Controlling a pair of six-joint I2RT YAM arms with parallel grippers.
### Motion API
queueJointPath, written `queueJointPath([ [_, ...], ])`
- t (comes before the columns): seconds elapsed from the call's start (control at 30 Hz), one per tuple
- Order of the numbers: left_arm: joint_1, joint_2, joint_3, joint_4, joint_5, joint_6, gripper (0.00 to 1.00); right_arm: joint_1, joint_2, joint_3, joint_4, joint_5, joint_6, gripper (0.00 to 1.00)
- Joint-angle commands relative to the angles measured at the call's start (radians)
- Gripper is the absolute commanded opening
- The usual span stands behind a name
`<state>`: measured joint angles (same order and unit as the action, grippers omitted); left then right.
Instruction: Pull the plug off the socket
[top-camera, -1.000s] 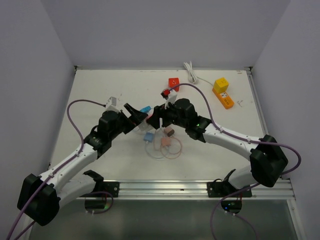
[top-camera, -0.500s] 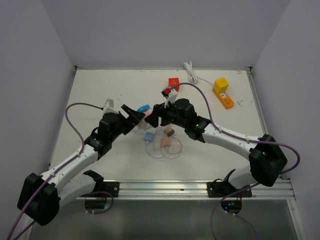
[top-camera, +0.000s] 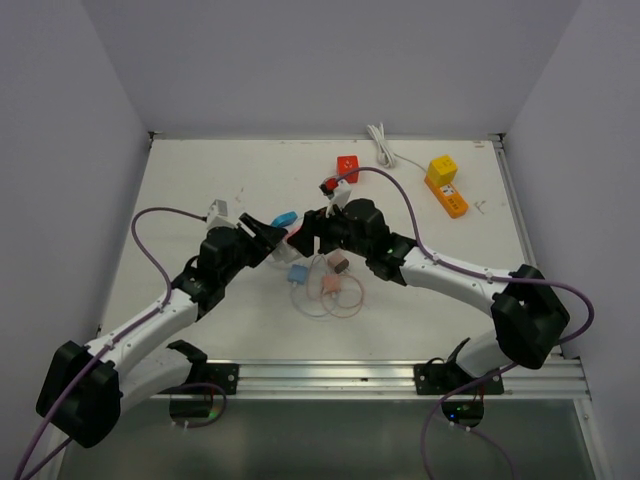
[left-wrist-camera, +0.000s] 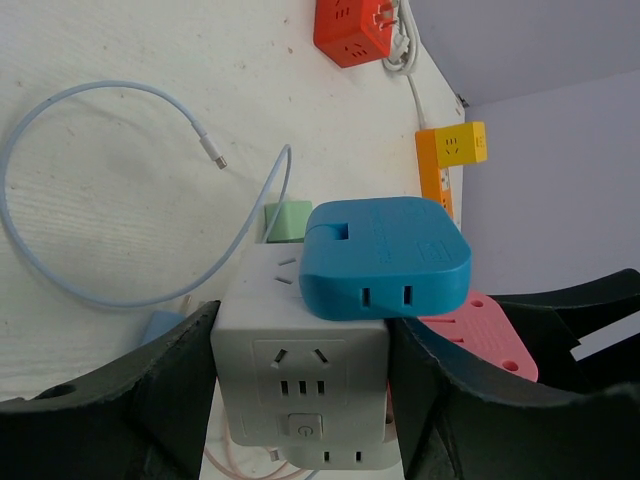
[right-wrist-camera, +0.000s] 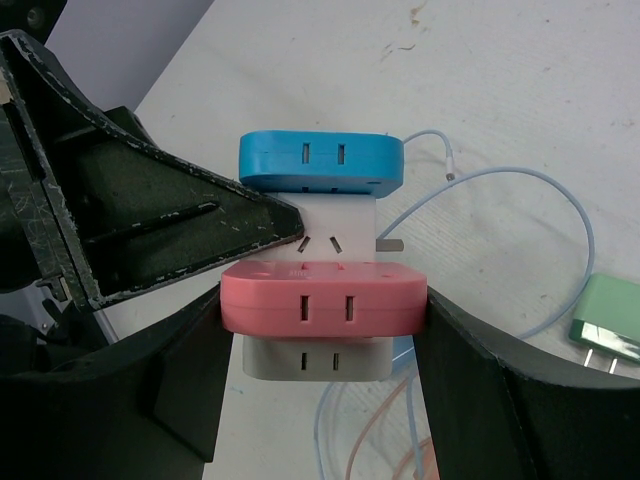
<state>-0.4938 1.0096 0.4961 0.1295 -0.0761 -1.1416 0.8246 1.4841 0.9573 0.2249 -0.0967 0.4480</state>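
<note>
Left gripper (left-wrist-camera: 300, 345) fingers are pressed against both sides of the white socket (left-wrist-camera: 300, 370), mid-table (top-camera: 200, 180). Right gripper (right-wrist-camera: 322, 310) clamps the pink plug (right-wrist-camera: 322, 298), which is fully seated in the socket. Blue plug (left-wrist-camera: 385, 255) is likewise seated. Both grips appear set; the pull itself is judged outstanding.

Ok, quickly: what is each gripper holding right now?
Left gripper: closed on the white socket cube.
Right gripper: closed on the pink plug.

Overhead, two close wrist views — shared socket (left-wrist-camera: 300, 365)
</note>
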Motion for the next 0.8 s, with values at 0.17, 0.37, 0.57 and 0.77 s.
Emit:
queueJointPath([
  [0.17, -0.006, -0.029, -0.018, 0.061, -0.045, 0.058, 0.03, 0.010, -0.013, 0.047, 0.077, -0.006, 0.021, 0.00],
  [0.37, -0.006, -0.039, -0.014, -0.045, -0.143, 0.124, 0.00, 0.008, -0.019, 0.063, 0.056, 0.021, 0.029, 0.00],
  [0.57, -0.006, -0.049, -0.034, -0.167, -0.258, 0.154, 0.00, 0.008, -0.062, 0.066, 0.027, 0.071, 0.024, 0.00],
  [0.77, -0.006, -0.078, -0.030, -0.234, -0.367, 0.183, 0.00, 0.004, -0.130, 0.080, -0.028, 0.115, -0.002, 0.00],
])
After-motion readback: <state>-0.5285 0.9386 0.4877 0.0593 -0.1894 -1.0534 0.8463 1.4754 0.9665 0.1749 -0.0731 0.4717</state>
